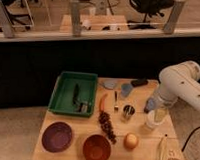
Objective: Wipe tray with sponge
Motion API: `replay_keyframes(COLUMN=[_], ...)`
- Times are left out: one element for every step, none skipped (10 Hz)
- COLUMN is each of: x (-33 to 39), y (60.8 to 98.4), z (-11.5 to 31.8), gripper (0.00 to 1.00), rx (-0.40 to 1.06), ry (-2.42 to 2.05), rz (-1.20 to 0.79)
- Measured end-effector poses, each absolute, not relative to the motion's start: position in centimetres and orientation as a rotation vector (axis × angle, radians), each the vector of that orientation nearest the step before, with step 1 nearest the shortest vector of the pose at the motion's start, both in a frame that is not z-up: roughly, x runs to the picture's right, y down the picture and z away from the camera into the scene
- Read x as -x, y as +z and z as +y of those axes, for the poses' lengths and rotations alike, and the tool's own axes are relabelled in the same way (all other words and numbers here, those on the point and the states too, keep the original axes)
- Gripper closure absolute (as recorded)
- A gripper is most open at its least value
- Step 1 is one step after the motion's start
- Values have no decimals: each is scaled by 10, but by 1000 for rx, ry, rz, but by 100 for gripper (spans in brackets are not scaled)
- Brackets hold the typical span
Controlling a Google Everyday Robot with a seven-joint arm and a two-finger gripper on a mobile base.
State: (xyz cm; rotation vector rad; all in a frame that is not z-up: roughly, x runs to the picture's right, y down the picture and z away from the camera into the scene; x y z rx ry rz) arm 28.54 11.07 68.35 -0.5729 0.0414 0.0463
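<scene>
The green tray [58,95] stands at the back left of the wooden table, with a dark utensil [76,95] lying inside it. A small light-blue sponge [151,104] shows at the right of the table, right at the lower end of my white arm. My gripper [156,112] hangs at the right side of the table, directly beside and partly over the sponge, far to the right of the tray. I cannot tell whether it touches the sponge.
A flat grey-blue piece [110,84], a blue-grey cup-like thing [126,89] and a dark object [139,82] lie at the back. Also there: an orange pepper [102,101], fork [115,101], metal cup [128,112], grapes [107,125], purple bowl [57,136], brown bowl [96,148], orange fruit [131,141], banana [163,150].
</scene>
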Motion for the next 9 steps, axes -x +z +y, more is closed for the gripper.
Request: replay_keyframes(x=[-285, -285, -285, -289, -290, -291, -301, -313, -322], y=[684, 684, 684, 685, 691, 696, 702, 710, 718], z=[111, 111, 111, 111, 108, 102, 98, 89, 78], gripper=[20, 20, 20, 20, 20, 20, 20, 20, 20], rx=[573, 573, 573, 576, 573, 552, 539, 521, 497], ry=[46, 46, 46, 30, -29, -111, -188, -220, -223], rz=[41, 41, 42, 60, 78, 73, 57, 41, 23])
